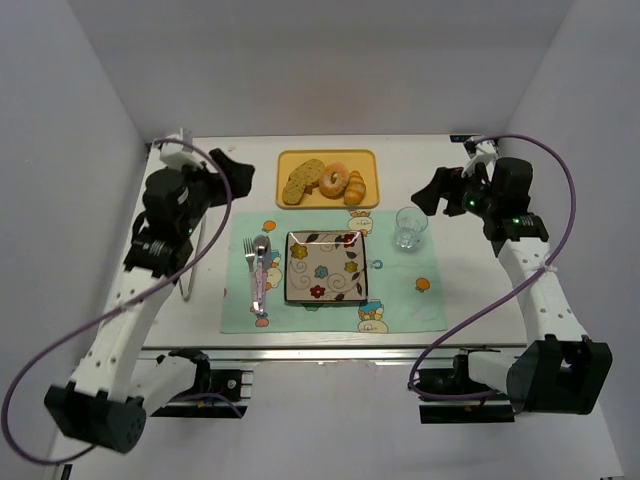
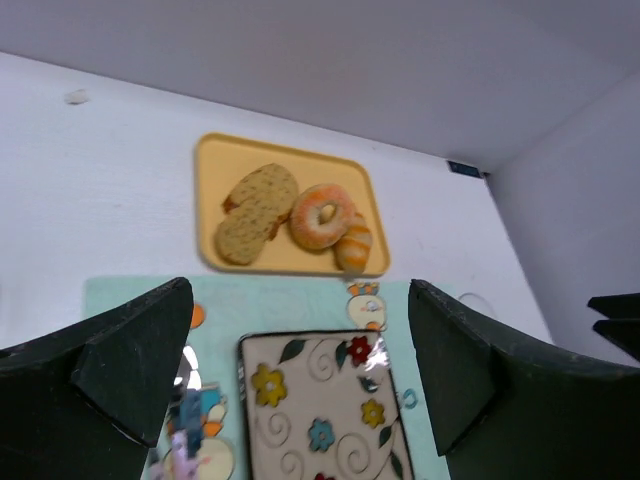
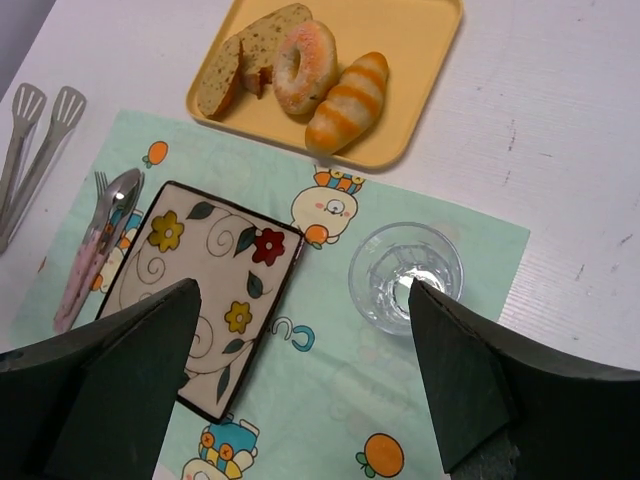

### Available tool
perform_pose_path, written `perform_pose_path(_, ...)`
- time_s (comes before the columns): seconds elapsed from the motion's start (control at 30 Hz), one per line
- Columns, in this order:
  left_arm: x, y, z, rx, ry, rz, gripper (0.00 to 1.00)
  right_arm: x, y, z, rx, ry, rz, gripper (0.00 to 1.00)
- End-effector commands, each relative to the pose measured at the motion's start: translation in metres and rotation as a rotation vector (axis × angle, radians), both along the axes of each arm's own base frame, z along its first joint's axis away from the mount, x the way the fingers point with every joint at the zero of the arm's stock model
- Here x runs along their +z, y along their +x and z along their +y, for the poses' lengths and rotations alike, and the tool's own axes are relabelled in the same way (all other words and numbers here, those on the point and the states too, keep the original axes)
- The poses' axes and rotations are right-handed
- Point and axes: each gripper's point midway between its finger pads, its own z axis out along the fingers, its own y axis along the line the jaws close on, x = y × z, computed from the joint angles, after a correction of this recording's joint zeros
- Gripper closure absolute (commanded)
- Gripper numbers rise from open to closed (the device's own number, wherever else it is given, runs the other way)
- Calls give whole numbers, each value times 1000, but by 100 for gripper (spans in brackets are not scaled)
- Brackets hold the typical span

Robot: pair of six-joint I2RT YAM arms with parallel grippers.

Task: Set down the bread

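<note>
Brown seeded bread slices (image 1: 302, 181) (image 2: 255, 210) (image 3: 245, 55) lie on a yellow tray (image 1: 285, 158) (image 2: 215, 160) (image 3: 430, 40) at the back of the table, beside a glazed doughnut (image 1: 333, 180) (image 3: 305, 65) and a striped roll (image 1: 355, 188) (image 3: 347, 100). A square flowered plate (image 1: 326, 266) (image 2: 320, 410) (image 3: 200, 280) sits bare on a mint placemat (image 1: 400, 290). My left gripper (image 1: 230, 168) (image 2: 298, 300) hovers open and holds nothing, left of the tray. My right gripper (image 1: 428, 192) (image 3: 303, 290) hovers open with nothing in it, right of the tray and above the glass.
A clear glass (image 1: 410, 228) (image 3: 405, 275) stands on the mat right of the plate. A fork and spoon (image 1: 259, 270) (image 3: 100, 240) lie left of the plate. Metal tongs (image 1: 188, 270) (image 3: 35, 140) lie on the table off the mat's left edge. White walls enclose the table.
</note>
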Motion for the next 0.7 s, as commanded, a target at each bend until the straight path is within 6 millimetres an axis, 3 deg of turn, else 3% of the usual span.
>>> perform_pose_path(0.0,-52,-35,37,89,174,180,2,8,-1,3,52,11,-39,11)
perform_pose_path(0.07,-58,-52,63,186,230,221,5,22,-18,15,286,14,-198,11)
perform_pose_path(0.1,-60,-57,72,222,243,236,16,25,-39,31,461,55,-247,11)
perform_pose_path(0.13,-63,-61,83,276,260,250,24,28,-49,37,541,59,-285,12)
perform_pose_path(0.17,-68,-69,92,305,274,274,35,28,-53,42,592,69,-298,25)
perform_pose_path(0.2,-70,-73,97,328,282,283,59,31,-54,47,612,80,-298,35)
perform_pose_path(0.23,-73,-76,104,359,290,291,70,29,-57,56,632,88,-269,49)
perform_pose_path(0.27,-83,-82,112,381,315,322,85,20,-54,67,649,67,-227,90)
perform_pose_path(0.3,-86,-83,112,381,317,328,85,18,-50,65,637,42,-242,90)
perform_pose_path(0.33,-93,-84,116,389,329,351,94,22,-52,73,657,28,-243,92)
perform_pose_path(0.37,-103,-87,120,383,357,391,95,16,-52,76,661,26,-215,85)
perform_pose_path(0.43,-128,-89,131,382,393,500,95,13,-52,83,656,22,-191,60)
perform_pose_path(0.47,-137,-89,132,345,417,537,92,12,-53,85,658,24,-188,37)
perform_pose_path(0.5,-147,-90,137,341,426,576,85,11,-56,88,669,28,-182,28)
perform_pose_path(0.53,-160,-90,143,338,432,632,58,8,-59,89,669,32,-171,22)
perform_pose_path(0.57,-167,-93,165,379,429,676,43,6,-60,89,665,35,-162,13)
perform_pose_path(0.67,-182,-85,175,367,435,731,19,-2,-64,90,661,48,-139,11)
